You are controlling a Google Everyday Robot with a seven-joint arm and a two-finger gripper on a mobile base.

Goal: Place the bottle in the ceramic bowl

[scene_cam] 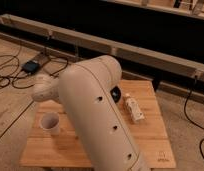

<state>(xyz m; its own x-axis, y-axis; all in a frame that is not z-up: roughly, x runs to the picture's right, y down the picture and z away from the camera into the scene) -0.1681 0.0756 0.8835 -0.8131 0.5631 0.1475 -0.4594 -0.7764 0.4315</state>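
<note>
The bottle (134, 108) is pale cream with a tan label and lies on its side on the right part of the wooden table (150, 142). Just left of it, a small dark sliver of the ceramic bowl (115, 93) shows at the edge of my arm; the rest of the bowl is hidden. My large cream arm (97, 115) fills the middle of the view and covers much of the table. My gripper does not show anywhere; it is hidden behind the arm or out of the frame.
A white cup (50, 122) stands on the left part of the table. Black cables (7, 75) and a small dark device (32, 66) lie on the floor at the left. A long low rail (145, 52) runs behind the table.
</note>
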